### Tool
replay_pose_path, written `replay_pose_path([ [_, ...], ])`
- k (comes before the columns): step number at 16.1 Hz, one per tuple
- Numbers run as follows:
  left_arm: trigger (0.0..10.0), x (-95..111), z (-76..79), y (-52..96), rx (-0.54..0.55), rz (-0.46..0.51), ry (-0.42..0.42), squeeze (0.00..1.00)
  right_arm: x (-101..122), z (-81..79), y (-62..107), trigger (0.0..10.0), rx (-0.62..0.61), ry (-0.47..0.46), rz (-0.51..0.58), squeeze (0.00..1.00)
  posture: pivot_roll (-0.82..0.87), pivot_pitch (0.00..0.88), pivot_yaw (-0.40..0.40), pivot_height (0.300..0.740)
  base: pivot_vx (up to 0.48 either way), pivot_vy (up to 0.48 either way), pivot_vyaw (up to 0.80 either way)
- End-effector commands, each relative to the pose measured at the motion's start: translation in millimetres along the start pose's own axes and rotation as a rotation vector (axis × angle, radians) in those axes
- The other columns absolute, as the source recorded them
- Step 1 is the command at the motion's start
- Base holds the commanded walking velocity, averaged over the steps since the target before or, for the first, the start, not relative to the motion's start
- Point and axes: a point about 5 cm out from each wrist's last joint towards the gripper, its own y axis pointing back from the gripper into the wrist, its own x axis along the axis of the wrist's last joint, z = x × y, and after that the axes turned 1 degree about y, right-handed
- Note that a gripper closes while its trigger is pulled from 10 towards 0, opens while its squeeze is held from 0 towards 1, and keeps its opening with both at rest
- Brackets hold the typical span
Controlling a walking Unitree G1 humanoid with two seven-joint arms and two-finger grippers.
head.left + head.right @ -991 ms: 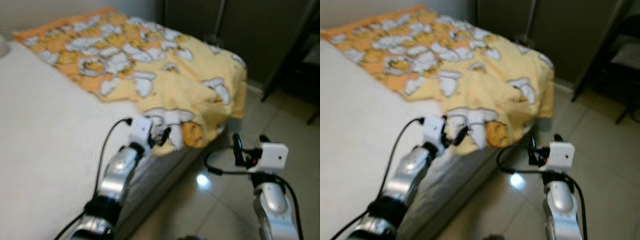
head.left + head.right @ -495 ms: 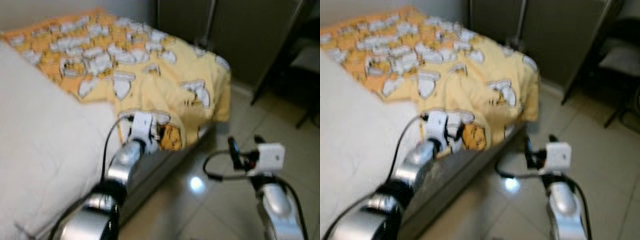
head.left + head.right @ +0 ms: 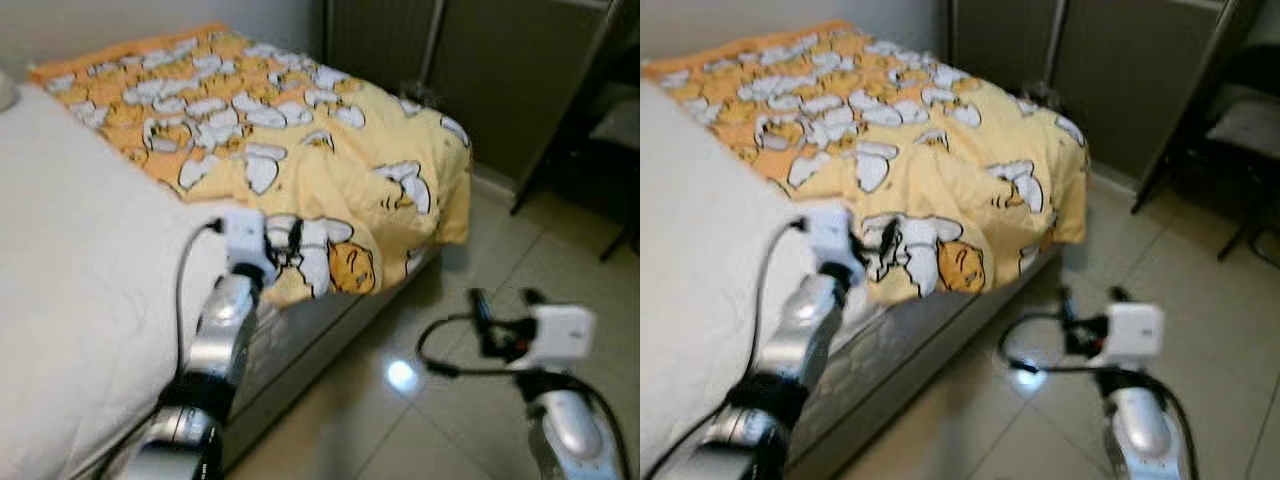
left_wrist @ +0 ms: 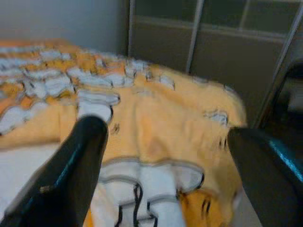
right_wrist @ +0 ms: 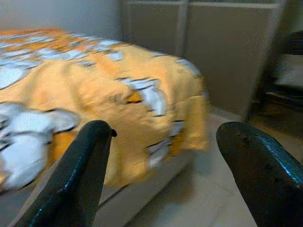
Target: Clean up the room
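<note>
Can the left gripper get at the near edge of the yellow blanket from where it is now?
Probably yes. The left gripper is open right at the blanket edge on the bed, and nothing lies between them. The right gripper hangs over the floor, out of the way.

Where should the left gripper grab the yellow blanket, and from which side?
Grip the blanket by its near corner, where it lies at the edge of the white mattress. The left gripper is already there, open, fingers facing that corner in the left wrist view. Probably come in low from the mattress side: the loose edge gives something to pinch; the rest lies flat.
</note>
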Motion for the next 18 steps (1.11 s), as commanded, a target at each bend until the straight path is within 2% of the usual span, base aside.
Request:
replay_pose_path([
  [1, 10.0, 15.6, 0.9, 5.3, 0.009, 0.038, 0.044, 0.00, 11.9, 6.9, -0.2, 10.0, -0.060, -0.024, 0.055, 0.00, -0.25, 0.000, 0.073, 0.740, 0.000, 0.000, 0.00],
  [2, 10.0, 19.3, 4.2, 11.1, -0.014, 0.052, 0.026, 0.00, 14.2, 7.7, 1.3, 10.0, -0.072, -0.019, 0.068, 0.00, -0.24, 0.000, 0.074, 0.740, 0.000, 0.000, 0.00],
  [3, 10.0, 16.8, 9.5, 26.6, -0.104, 0.047, -0.065, 0.00, 18.2, 5.3, 8.0, 10.0, -0.090, -0.008, 0.094, 0.00, -0.23, 0.000, 0.072, 0.740, 0.000, 0.000, 0.00],
  [4, 10.0, 10.1, 9.9, 34.0, -0.144, 0.026, -0.116, 0.00, 17.7, 1.5, 12.4, 10.0, -0.090, -0.004, 0.095, 0.00, -0.22, 0.000, 0.069, 0.740, 0.000, 0.000, 0.00],
  [5, 10.0, 8.5, 9.5, 35.7, -0.146, 0.014, -0.124, 0.00, 16.0, -0.3, 13.1, 10.0, -0.087, -0.003, 0.088, 0.00, -0.22, 0.000, 0.069, 0.740, 0.000, 0.000, 0.00],
  [11, 10.0, 9.8, 23.5, 22.4, -0.118, -0.035, -0.135, 0.00, 14.0, -3.9, -6.8, 10.0, -0.066, 0.017, 0.079, 0.00, -0.22, 0.000, 0.074, 0.740, 0.441, 0.000, 0.55],
  [13, 10.0, 4.4, 22.1, 21.6, -0.114, -0.061, -0.142, 0.00, 12.2, -3.5, -7.7, 10.0, -0.063, 0.019, 0.070, 0.00, -0.22, 0.000, 0.073, 0.740, 0.480, 0.000, 0.00],
  [18, 10.0, -2.3, 30.4, 18.7, -0.166, -0.082, -0.142, 0.00, 11.2, -7.5, -10.2, 10.0, -0.034, 0.014, 0.058, 0.00, -0.22, 0.000, 0.051, 0.740, 0.480, 0.000, 0.00],
])
